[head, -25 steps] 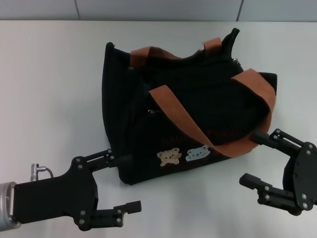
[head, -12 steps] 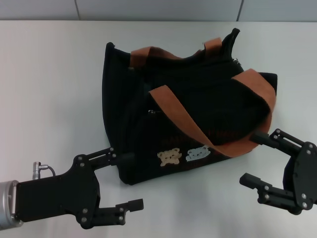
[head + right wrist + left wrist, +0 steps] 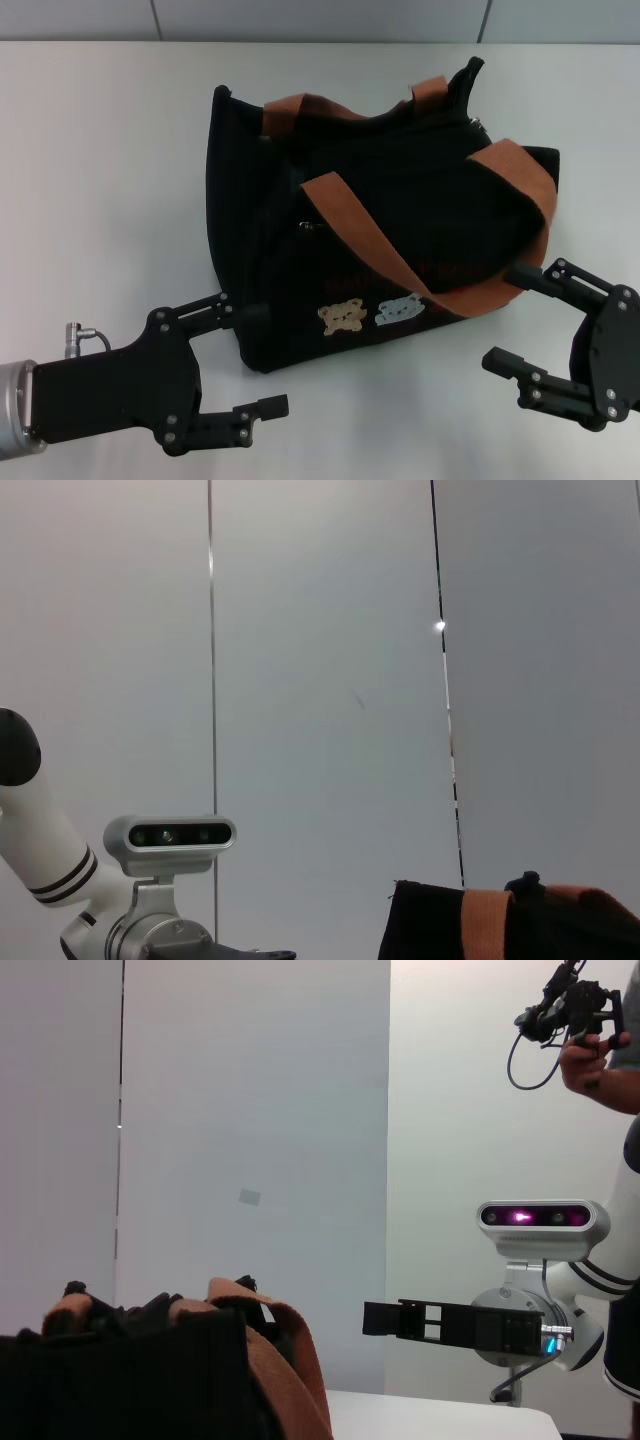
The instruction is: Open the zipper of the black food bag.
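Observation:
The black food bag [image 3: 400,200] stands mid-table, its two orange-brown handles [image 3: 370,245] flopped over it and two bear patches [image 3: 370,313] low on its front. The zipper line is hard to pick out against the black fabric. One small silvery bit [image 3: 478,123] shows at the bag's far right top corner and another [image 3: 305,226] on the front, and I cannot tell which is the pull. My left gripper [image 3: 262,358] is open at the bag's near left corner, upper finger by the fabric. My right gripper [image 3: 503,316] is open at the near right corner, beside the handle loop.
The white table [image 3: 100,200] surrounds the bag, with a grey wall behind. In the left wrist view the bag [image 3: 130,1380] fills the lower corner, with the right gripper [image 3: 400,1318] and its wrist camera [image 3: 540,1217] beyond. A person's hand [image 3: 590,1050] holds a device.
My left gripper has crept slightly toward the bag's near left corner. The right gripper and the bag have barely moved.

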{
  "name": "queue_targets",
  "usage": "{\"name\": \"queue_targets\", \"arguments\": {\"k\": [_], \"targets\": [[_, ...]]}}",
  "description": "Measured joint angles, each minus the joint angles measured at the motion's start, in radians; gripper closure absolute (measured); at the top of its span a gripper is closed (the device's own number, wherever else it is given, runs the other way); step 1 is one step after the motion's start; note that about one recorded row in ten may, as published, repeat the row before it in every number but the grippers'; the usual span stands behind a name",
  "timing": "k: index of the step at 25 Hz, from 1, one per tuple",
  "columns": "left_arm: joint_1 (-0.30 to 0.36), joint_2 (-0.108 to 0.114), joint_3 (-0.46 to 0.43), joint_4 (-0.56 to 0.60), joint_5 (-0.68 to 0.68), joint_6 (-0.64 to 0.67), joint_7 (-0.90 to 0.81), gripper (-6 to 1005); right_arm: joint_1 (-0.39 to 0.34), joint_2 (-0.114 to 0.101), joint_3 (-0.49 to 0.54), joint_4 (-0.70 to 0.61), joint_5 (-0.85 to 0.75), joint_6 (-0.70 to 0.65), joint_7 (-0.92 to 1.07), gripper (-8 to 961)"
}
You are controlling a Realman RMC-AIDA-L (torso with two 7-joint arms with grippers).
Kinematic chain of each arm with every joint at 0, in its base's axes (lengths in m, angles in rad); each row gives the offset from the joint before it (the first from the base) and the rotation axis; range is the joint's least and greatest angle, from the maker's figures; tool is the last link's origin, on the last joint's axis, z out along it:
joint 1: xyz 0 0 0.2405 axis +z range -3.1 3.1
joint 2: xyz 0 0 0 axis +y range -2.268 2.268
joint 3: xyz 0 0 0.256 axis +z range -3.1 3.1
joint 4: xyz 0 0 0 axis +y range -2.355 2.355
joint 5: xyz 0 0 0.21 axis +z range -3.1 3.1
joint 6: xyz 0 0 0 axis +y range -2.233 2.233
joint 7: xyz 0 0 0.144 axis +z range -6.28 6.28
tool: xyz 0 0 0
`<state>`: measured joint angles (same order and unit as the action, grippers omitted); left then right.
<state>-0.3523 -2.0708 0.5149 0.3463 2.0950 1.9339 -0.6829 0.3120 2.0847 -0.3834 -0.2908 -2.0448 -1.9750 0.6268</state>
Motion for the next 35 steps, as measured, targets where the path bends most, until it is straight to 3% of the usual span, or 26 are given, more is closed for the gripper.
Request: {"name": "queue_targets", "arguments": {"k": [35], "targets": [[-0.002,-0.002,-0.001,-0.015,-0.016,-0.002,0.053,197,0.002,0.002,-0.008,0.006,0.0,0.024,-0.01,172]]}}
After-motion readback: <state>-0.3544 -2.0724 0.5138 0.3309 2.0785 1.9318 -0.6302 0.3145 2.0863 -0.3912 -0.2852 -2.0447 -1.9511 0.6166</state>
